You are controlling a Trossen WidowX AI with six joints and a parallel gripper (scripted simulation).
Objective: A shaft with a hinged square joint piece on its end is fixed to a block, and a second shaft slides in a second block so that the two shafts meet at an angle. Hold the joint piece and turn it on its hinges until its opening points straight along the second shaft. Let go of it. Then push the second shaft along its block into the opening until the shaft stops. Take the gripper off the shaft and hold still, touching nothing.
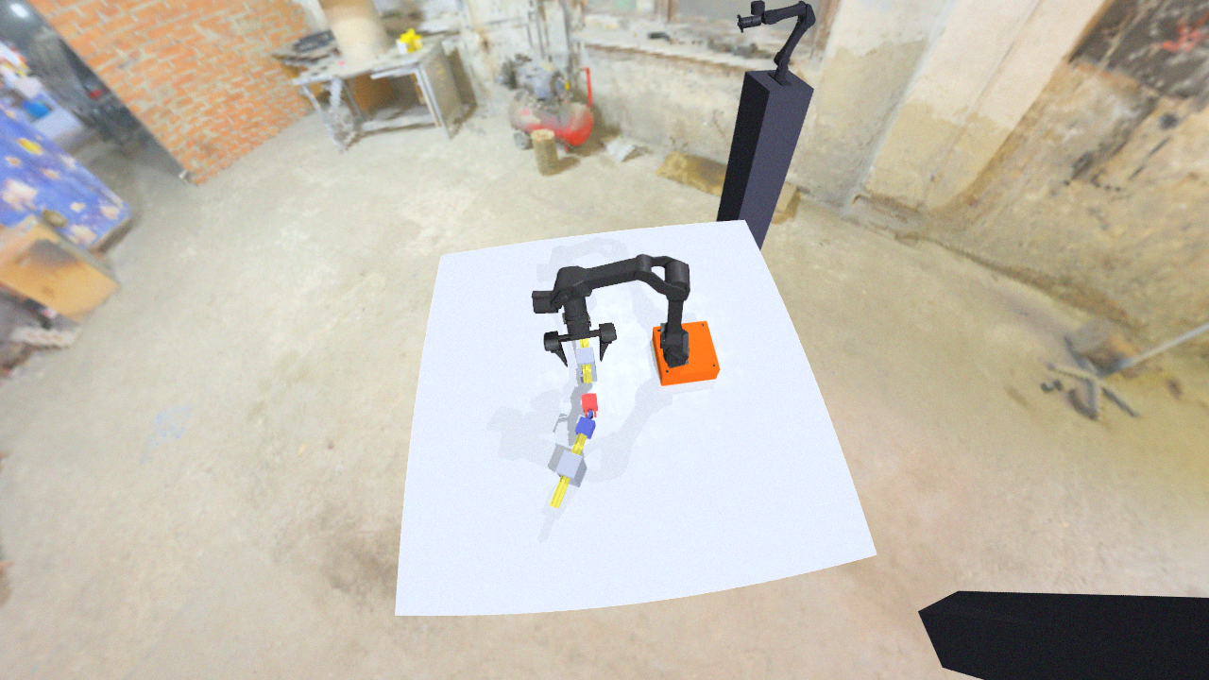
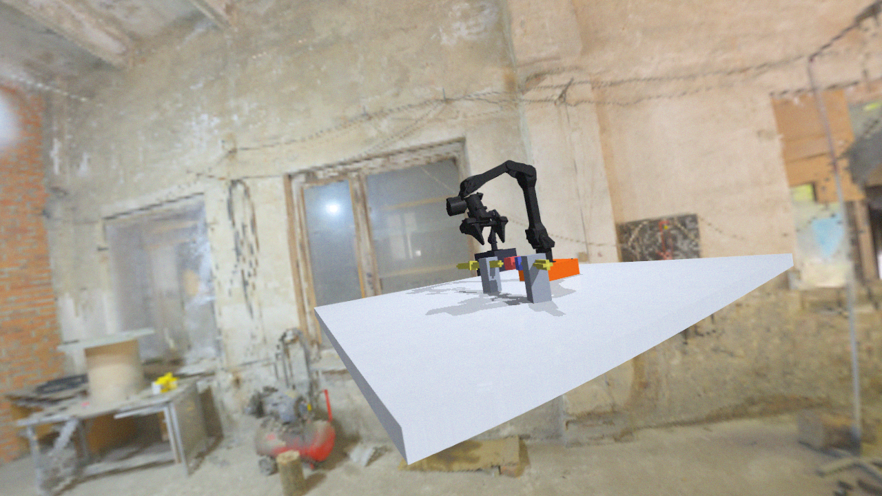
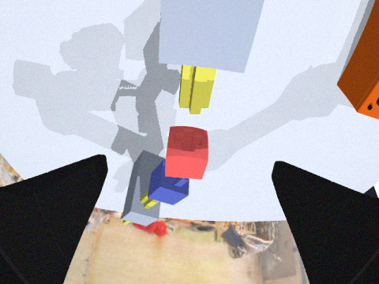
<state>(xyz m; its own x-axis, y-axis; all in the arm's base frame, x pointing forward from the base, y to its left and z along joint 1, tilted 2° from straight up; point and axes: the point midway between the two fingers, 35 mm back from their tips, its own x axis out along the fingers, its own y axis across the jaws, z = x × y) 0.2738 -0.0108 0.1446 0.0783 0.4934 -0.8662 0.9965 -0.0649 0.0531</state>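
Observation:
My gripper [image 1: 579, 342] [image 2: 484, 231] [image 3: 191, 167] is open and empty. It hangs above the far grey block [image 1: 585, 367] [image 2: 491, 275] [image 3: 211, 24], in which the second yellow shaft [image 3: 197, 87] sits. That shaft's free end stops a little short of the red joint piece [image 1: 589, 402] [image 2: 509, 263] [image 3: 186, 153]. The red piece is hinged to a blue piece [image 1: 585, 428] [image 3: 167, 188] on the first shaft [image 1: 559, 492], which is held in the near grey block [image 1: 567, 463] [image 2: 536, 283] [image 3: 138, 189]. In the wrist view the red piece lies between my fingers but well below them, untouched.
The arm's orange base [image 1: 686, 355] [image 2: 561, 268] [image 3: 363, 79] stands to the right of the blocks on the white table [image 1: 676, 524] [image 2: 493, 370]. A dark pillar [image 1: 765, 144] with a small arm on top stands behind the table. A dark slab [image 1: 1073, 634] lies at the front right.

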